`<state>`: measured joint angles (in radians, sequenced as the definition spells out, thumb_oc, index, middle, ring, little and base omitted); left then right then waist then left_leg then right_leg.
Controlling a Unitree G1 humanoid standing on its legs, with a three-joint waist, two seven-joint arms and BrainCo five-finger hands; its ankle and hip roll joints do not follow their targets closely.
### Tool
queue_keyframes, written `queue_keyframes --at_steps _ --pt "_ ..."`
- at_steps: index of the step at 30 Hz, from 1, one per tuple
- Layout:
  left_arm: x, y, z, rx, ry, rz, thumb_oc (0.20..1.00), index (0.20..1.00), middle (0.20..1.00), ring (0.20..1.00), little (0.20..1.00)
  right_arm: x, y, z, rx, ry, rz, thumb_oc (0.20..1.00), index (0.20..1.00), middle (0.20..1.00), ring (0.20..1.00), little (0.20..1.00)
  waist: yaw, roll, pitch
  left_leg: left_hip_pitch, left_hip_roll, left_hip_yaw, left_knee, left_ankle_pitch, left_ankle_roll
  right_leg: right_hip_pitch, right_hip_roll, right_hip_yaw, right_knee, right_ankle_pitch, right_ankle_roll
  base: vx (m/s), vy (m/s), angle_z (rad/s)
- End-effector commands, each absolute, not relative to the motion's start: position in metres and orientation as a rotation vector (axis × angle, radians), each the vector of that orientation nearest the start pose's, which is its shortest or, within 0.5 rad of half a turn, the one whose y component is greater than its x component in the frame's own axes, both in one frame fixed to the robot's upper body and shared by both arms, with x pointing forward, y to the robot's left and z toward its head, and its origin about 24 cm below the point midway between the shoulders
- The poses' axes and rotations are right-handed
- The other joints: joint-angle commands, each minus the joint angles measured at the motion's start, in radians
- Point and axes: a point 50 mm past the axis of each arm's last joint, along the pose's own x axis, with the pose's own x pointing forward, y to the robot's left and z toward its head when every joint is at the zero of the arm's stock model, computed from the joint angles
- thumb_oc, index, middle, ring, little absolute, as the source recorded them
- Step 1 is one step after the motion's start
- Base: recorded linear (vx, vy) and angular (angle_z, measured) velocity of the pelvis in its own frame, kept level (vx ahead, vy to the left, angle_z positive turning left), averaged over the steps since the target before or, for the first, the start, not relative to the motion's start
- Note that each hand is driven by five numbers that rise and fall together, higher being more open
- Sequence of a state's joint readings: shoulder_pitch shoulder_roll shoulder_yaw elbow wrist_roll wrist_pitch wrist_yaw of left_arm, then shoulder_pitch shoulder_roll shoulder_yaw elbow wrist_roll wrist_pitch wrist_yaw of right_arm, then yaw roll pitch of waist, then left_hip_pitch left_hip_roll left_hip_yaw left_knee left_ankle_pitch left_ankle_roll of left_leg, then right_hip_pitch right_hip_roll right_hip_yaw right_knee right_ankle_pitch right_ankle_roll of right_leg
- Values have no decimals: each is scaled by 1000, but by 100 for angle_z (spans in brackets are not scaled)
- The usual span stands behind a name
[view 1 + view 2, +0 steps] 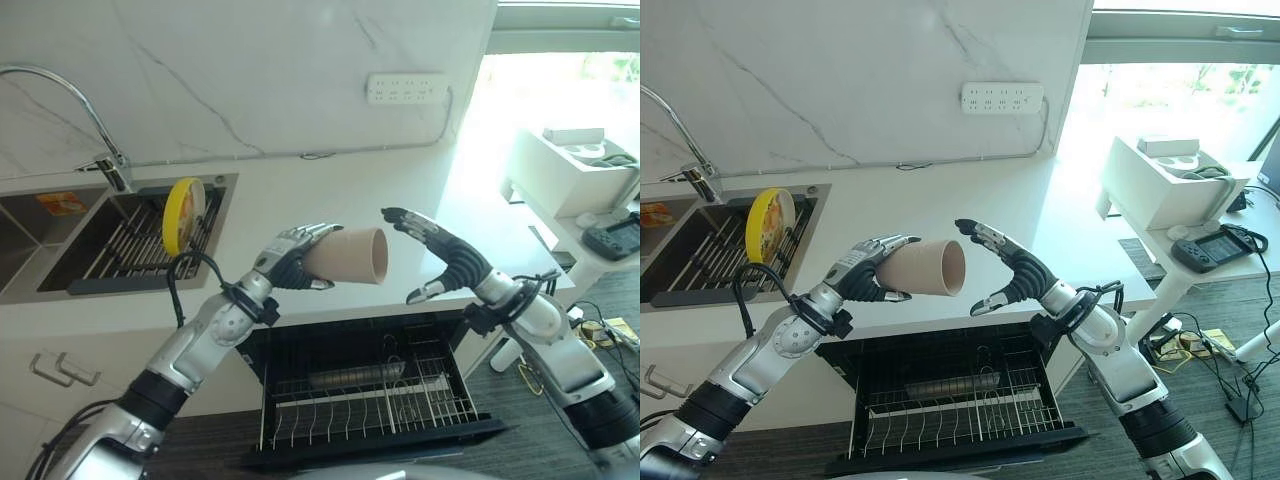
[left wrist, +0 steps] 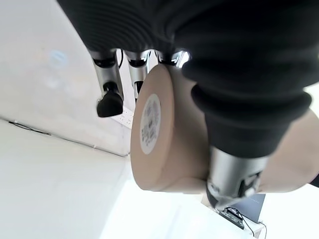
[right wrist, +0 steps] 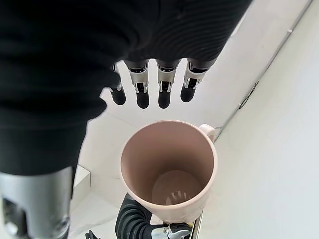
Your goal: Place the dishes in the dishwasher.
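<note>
A beige mug lies on its side in the air above the counter, its mouth turned toward my right hand. My left hand is shut on the mug's base end. My right hand is open just right of the mug's rim, fingers spread, apart from it. The right wrist view looks straight into the mug. Below the counter, the open dishwasher drawer shows a wire rack with a dark item lying in it. A yellow plate stands upright in the sink.
A curved tap rises over the sink. A power strip is fixed to the marble wall. A side table at the right carries a white box and a dark controller. The white counter stretches behind the hands.
</note>
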<state>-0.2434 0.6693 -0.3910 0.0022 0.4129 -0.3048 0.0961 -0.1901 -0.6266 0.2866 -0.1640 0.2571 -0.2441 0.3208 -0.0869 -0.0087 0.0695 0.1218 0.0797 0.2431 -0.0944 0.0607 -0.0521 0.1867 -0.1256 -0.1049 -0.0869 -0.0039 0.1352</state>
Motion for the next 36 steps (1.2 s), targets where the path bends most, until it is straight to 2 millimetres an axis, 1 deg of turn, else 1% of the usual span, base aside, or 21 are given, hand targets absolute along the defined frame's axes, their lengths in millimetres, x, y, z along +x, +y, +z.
queue_keyframes --at_steps 1,10,21,27,32,34,36 --pt "280 153 134 979 -618 -351 200 200 200 200 200 261 -145 148 -350 -470 706 1000 1000 1000 1000 1000 34 -1 -19 46 68 -26 31 -90 -41 -77 -90 -86 53 23 86 0 0 0" --pt "281 147 133 956 -615 -352 200 200 200 200 200 264 -137 144 -286 -462 674 1000 1000 1000 1000 1000 38 1 -17 46 66 -30 31 -90 -39 -77 -91 -84 54 22 84 0 0 0" --pt "284 144 130 954 -552 -343 200 200 200 200 200 269 -137 144 -353 -474 543 1000 1000 1000 1000 1000 40 3 -15 50 65 -33 29 -93 -37 -74 -90 -83 51 21 83 0 0 0" --pt "283 144 130 966 -534 -353 200 200 200 200 200 271 -138 141 -393 -450 513 1000 1000 1000 1000 1000 43 5 -13 51 65 -35 27 -93 -36 -71 -90 -85 49 20 83 0 0 0" --pt "283 143 134 974 -529 -371 200 200 200 200 200 272 -134 141 -342 -420 545 1000 1000 1000 1000 1000 47 5 -13 49 65 -39 27 -91 -36 -72 -90 -88 50 20 82 0 0 0" --pt "283 142 134 973 -533 -375 200 200 200 200 200 272 -129 139 -196 -373 607 1000 1000 1000 1000 1000 49 5 -11 48 66 -40 29 -90 -37 -72 -89 -89 53 19 81 0 0 0" --pt "282 141 134 972 -538 -379 200 200 200 200 200 272 -125 136 -127 -350 632 1000 1000 1000 1000 1000 50 5 -12 47 65 -41 30 -89 -37 -72 -89 -90 53 19 80 0 0 0"
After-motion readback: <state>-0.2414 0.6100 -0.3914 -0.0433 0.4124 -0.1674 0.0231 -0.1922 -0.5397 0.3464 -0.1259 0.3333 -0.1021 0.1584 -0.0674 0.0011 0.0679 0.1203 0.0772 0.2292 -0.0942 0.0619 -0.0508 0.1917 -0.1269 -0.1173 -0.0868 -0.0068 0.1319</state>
